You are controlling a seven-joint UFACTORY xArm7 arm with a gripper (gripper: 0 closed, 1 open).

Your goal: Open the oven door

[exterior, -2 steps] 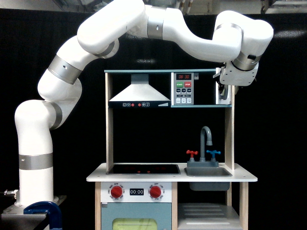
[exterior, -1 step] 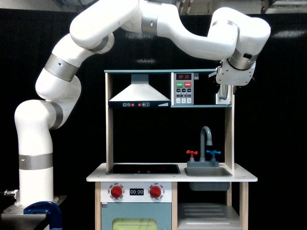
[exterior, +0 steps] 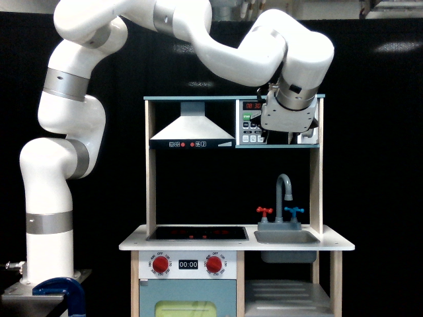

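Backdrop: black curtain [exterior: 383, 185], wall to wall
Furniture: toy kitchen [exterior: 151, 198] at 6 o'clock
Light: pale ceiling glare, 1 o'clock

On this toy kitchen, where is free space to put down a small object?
The white counter is bare only at its narrow edges around the black hob and grey sink. The upper shelf beside the hood is crowded: the gripper fills it.

The arm's wrist and gripper [exterior: 289, 135] have swung from the upper right of the frame toward the centre; they now cover the control panel [exterior: 250, 122]. The elbow has risen toward the top left.
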